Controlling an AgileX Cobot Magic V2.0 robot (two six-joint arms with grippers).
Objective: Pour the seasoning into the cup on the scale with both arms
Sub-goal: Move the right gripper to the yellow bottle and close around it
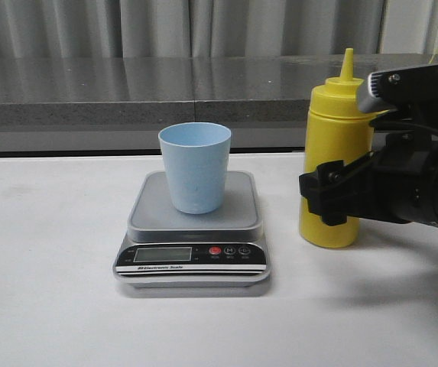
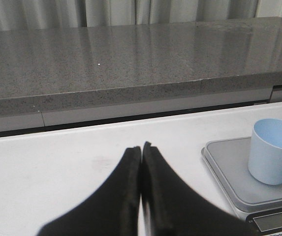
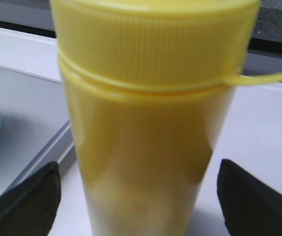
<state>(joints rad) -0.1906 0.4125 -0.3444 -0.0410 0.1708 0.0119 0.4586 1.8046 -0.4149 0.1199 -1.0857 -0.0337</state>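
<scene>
Broadly, a white table (image 1: 50, 306) filled the front view, with a long grey counter (image 1: 127, 92) running behind it and pale curtains (image 1: 165, 27) above that. On the table, a little left of centre, sat the scale (image 1: 192, 237), its black panel and red button (image 1: 215, 250) facing the camera. The blue cup (image 1: 195, 167) stood upright on the scale's grey platform, open and tapered toward its base.

At about three o'clock from the scale stood the yellow bottle (image 1: 335, 160), upright on the table, near the scale but not touching it, its cone nozzle pointing to twelve o'clock. The right arm (image 1: 425, 168) reached in from the three o'clock edge, and the right gripper (image 1: 330, 200) was level with the bottle's lower half. In the right wrist view the bottle (image 3: 150, 128) stood between two black fingers (image 3: 25, 204), which were spread apart with a gap on each side, so nothing was clamped. A thin yellow tether (image 3: 266, 77) ran off from the collar under the bottle's ribbed lid.

In the left wrist view the left gripper (image 2: 141, 152) had its fingers pressed together, holding nothing, over bare table, well apart from the bottle, with the scale and cup off to one side.
</scene>
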